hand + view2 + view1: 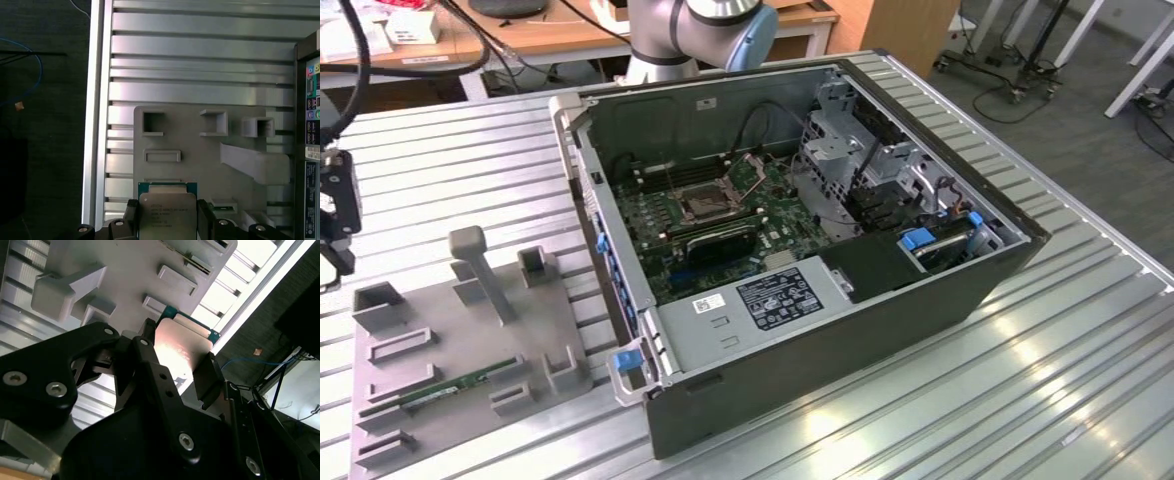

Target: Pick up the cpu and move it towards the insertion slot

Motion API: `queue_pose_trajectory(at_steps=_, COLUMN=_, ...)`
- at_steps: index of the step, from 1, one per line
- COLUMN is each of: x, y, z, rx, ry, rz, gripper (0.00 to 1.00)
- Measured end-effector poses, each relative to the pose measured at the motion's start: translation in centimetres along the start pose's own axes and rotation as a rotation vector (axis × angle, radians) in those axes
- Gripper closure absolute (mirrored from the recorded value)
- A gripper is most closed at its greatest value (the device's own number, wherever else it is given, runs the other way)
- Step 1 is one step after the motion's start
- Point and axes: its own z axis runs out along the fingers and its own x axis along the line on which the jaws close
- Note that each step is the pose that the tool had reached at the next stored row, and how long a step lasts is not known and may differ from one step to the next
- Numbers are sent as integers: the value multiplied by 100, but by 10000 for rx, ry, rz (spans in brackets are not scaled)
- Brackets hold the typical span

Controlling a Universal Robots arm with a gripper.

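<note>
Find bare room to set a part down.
Bare slats of the table lie at the exterior view's right of the computer case, and between the fixture plate and the table's far edge. The plate and the case's inside are crowded.

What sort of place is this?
Probably a robotics lab: a robot arm stands by an open computer case on a slatted metal table, with desks behind.

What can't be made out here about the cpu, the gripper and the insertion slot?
- cpu: one edge is cut off by the first wrist view's frame, and the gripper covers its sides.
- Gap between it and the grey fixture plate: hidden by the gripper body in the second wrist view.
- insertion slot: too small in the exterior view to tell whether its frame is open.
</note>
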Motion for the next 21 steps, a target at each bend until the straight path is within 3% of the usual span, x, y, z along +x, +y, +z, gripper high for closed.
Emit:
queue_pose_trajectory(at_steps=5, x=0, y=4, z=-157, rx=0, ry=1, rz=1, gripper=45)
queue_pose_trajectory(at_steps=9, x=0, y=7, z=-241, rx=1, ry=2, rz=0, gripper=45)
queue_pose_trajectory(at_steps=21, x=-6, y=7, z=-255, rx=2, ry=3, rz=0, gripper=45)
